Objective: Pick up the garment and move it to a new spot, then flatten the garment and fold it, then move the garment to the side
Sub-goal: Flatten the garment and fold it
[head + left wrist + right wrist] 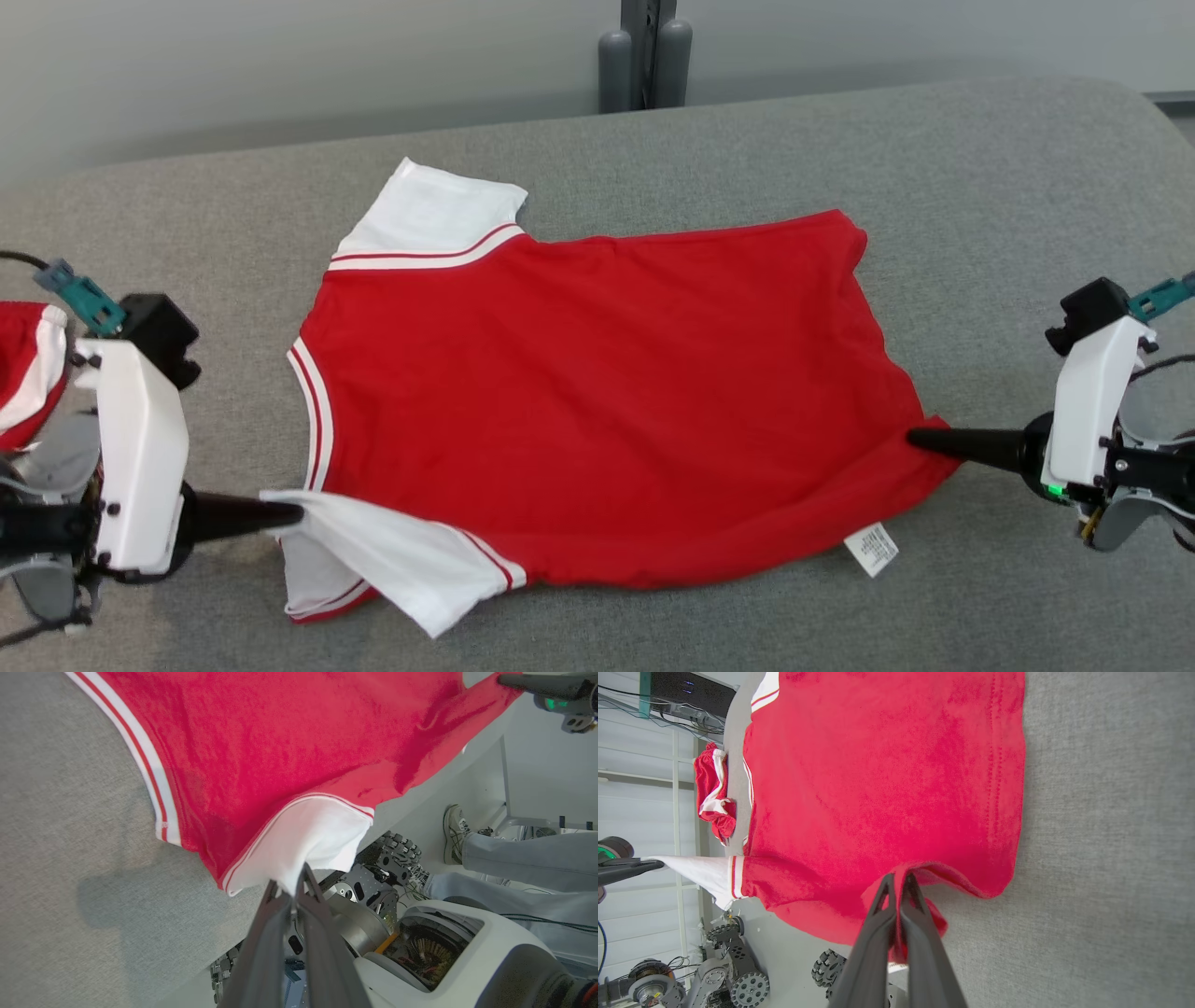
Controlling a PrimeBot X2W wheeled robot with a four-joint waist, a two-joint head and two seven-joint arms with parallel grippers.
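The garment (597, 392) is a red T-shirt with white sleeves and red-striped white trim, spread across the grey padded table (980, 187). My left gripper (291, 512) is shut on the near white sleeve (308, 847), lifting it off the table. On the other side, my right gripper (917, 437) is shut on the red hem corner (920, 910), which is raised and bunched around the fingers. The far white sleeve (434, 219) lies flat. A white care label (871, 549) sticks out at the near hem. In the left wrist view the right gripper (504, 679) shows at the top right.
A second red-and-white garment (28, 369) lies bunched at the table's left edge. A dark post (646, 56) stands behind the table's far edge. A person's legs and shoe (455, 833) stand on the floor beside the table, near my wheeled base (448, 947).
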